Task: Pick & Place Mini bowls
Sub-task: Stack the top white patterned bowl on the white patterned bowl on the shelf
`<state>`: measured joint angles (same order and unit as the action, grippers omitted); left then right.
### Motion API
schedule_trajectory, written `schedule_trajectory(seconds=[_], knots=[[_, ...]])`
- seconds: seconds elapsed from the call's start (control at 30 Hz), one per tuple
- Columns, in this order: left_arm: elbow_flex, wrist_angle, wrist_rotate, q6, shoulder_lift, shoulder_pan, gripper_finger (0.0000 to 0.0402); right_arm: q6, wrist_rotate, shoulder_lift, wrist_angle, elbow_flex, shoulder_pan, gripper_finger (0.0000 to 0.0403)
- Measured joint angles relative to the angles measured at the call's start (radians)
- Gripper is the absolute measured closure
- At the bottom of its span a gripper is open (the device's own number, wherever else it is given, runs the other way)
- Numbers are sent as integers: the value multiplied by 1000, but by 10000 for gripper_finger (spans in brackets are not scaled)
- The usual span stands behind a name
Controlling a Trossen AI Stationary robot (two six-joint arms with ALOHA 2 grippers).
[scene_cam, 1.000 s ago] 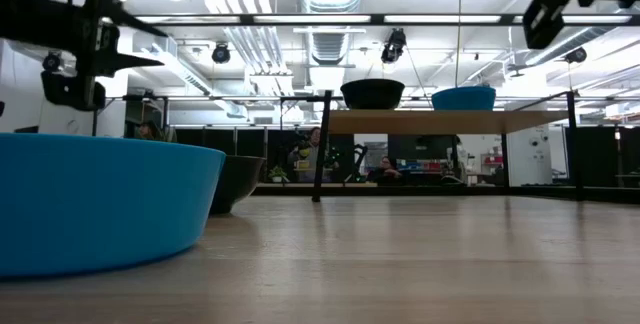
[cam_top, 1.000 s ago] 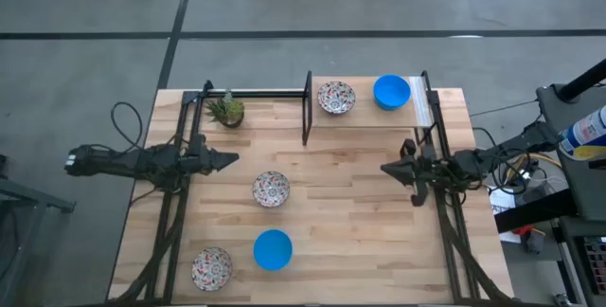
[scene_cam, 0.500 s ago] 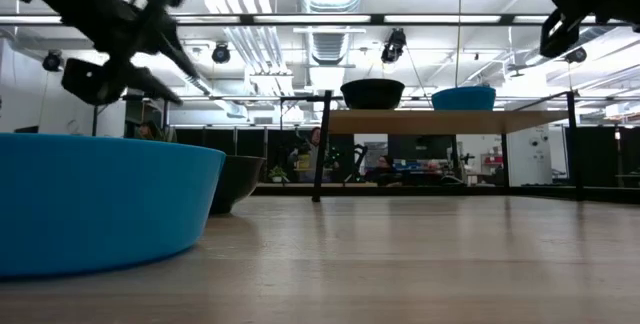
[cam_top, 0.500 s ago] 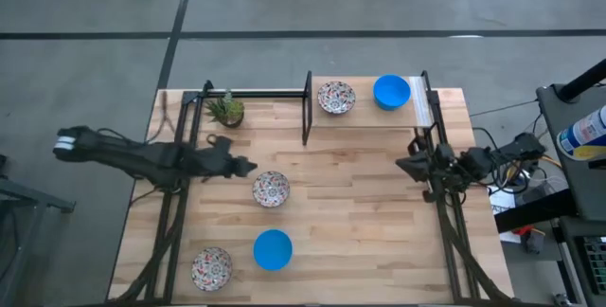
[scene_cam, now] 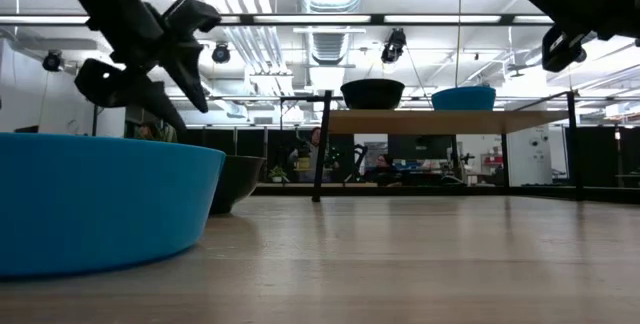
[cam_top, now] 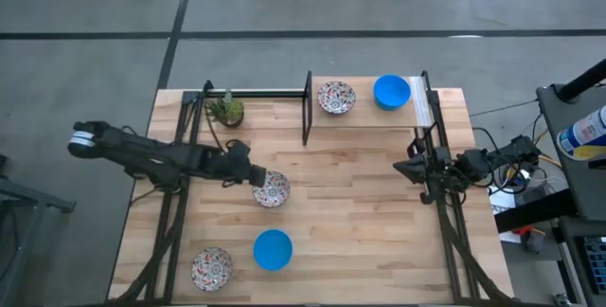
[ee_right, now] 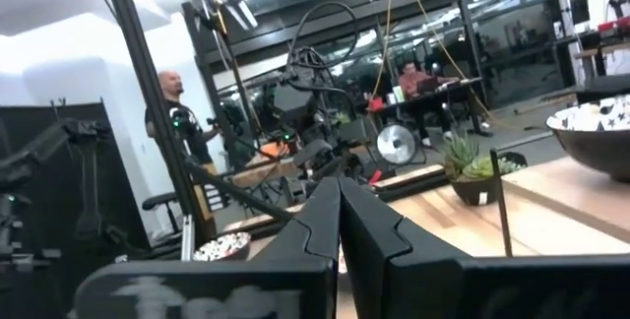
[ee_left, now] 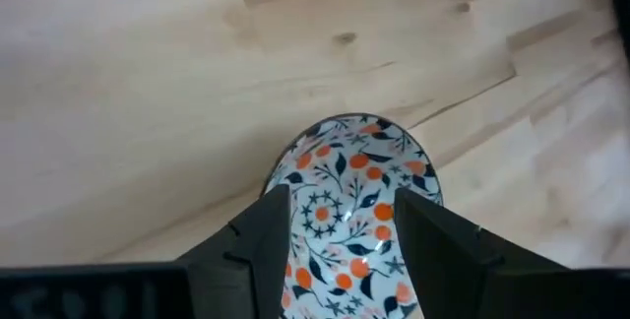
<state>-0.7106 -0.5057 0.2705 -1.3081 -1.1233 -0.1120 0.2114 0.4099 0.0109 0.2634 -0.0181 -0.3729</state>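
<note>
Your left wrist view alone showed the left gripper (ee_left: 340, 225) part open over the patterned bowl (cam_top: 272, 189). Counted: three patterned, two blue bowls; the right gripper (cam_top: 401, 168), fingers together, waited right of it.

- We see no readable txt, labels, brand names, nos. or signs in any view.
- Raised lettering on right wrist housing is too blurred; we can't read it.
</note>
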Motion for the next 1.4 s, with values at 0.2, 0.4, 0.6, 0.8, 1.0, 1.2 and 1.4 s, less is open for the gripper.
schedule_trajectory(seconds=[0.2,0.4,0.6,0.8,1.0,1.2,1.4], knots=[[-27,-66,9,51,-79,4,227,-9,0,-3,0,0,0,394],[-22,-53,-17,55,-136,6,227,-9,0,-2,-1,0,0,394],[-20,-54,-23,81,-181,13,227,-9,0,-2,-1,0,0,394],[-20,-55,-36,88,-204,29,233,-9,0,-2,-1,0,0,394],[-19,-49,-77,147,-228,53,271,-9,1,-1,-1,0,0,394],[-15,-43,-78,185,-226,76,334,-9,1,-1,-1,0,0,394],[-8,3,-87,213,-220,107,392,-9,1,-1,-1,0,0,394]])
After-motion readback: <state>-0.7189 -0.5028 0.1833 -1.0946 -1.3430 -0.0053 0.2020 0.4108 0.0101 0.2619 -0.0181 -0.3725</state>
